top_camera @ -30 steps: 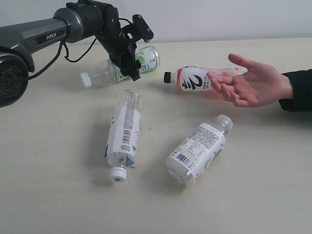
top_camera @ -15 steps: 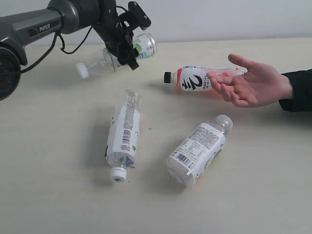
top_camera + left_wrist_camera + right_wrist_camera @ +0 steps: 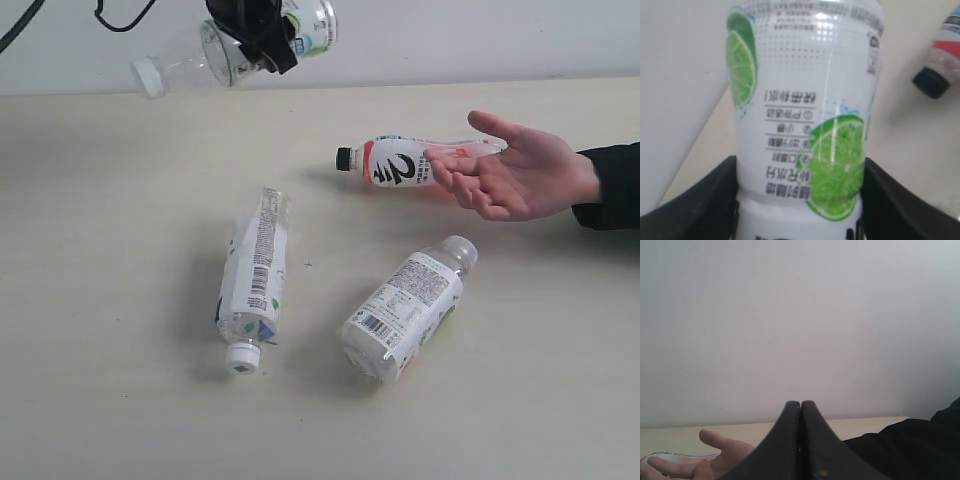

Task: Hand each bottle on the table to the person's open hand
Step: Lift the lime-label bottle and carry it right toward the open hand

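Note:
My left gripper (image 3: pixel 262 32) is shut on a white-capped bottle (image 3: pixel 215 52) with a lime label (image 3: pixel 805 115), held sideways high above the far left of the table (image 3: pixel 120 250). Its black fingers (image 3: pixel 695 200) press both sides of the bottle. Two more white-capped bottles lie on the table, one (image 3: pixel 255 275) left of centre and one (image 3: pixel 405 308) to its right. The pink black-capped bottle (image 3: pixel 395 162) lies by the fingertips of the person's open hand (image 3: pixel 520 170); its cap (image 3: pixel 931 82) also shows in the left wrist view. My right gripper (image 3: pixel 800 407) is shut and empty, out of the exterior view.
The person's dark sleeve (image 3: pixel 610 185) enters from the right edge. A pale wall (image 3: pixel 480 35) runs behind the table's far edge. The hand (image 3: pixel 700 455) and sleeve (image 3: pixel 910 445) also show below the right gripper.
The left gripper has lifted the lime-label bottle off the table, up and slightly right; most of the arm has left the exterior view. The hand and other bottles have not moved.

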Motion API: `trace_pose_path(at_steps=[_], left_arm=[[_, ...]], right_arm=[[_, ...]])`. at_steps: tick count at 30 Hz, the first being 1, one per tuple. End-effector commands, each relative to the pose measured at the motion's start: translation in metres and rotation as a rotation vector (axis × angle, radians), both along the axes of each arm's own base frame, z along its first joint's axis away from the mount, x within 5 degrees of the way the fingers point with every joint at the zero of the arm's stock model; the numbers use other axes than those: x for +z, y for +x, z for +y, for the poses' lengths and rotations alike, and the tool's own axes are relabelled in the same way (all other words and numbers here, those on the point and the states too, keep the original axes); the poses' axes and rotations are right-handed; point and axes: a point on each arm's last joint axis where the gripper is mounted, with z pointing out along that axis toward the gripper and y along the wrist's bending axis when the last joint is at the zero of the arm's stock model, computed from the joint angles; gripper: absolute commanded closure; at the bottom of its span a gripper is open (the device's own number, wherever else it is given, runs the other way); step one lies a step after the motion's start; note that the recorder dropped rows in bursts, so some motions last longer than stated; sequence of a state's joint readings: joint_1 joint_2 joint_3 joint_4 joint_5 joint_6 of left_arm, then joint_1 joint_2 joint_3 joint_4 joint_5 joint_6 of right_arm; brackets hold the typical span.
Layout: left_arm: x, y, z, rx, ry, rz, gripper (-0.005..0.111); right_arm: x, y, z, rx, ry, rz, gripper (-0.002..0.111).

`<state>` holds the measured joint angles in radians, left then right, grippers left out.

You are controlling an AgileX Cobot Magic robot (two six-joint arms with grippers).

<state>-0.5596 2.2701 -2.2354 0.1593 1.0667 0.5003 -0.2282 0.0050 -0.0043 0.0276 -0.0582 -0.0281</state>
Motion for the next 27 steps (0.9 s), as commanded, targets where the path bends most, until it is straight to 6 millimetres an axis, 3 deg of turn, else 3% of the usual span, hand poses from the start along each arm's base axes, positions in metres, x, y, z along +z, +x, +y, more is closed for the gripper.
trace_pose_path(at_steps=[1, 11, 17, 27], left_arm=[[0.028, -0.033, -0.019, -0.035, 0.015, 0.02, 0.107], [0.065, -0.089, -0.058, -0.08, -0.03, 0.001, 0.107], [0.083, -0.111, -0.059, -0.054, -0.075, -0.005, 0.107], [0.058, -0.15, -0.039, -0.051, -0.251, -0.022, 0.107]], right_arm=[[0.0, -0.001, 0.0, -0.008, -0.006, -0.014, 0.108], [0.0, -0.001, 0.0, -0.008, -0.006, -0.014, 0.108], [0.0, -0.001, 0.0, -0.008, -0.006, -0.014, 0.108], [0.0, -0.001, 0.0, -0.008, -0.006, -0.014, 0.108]])
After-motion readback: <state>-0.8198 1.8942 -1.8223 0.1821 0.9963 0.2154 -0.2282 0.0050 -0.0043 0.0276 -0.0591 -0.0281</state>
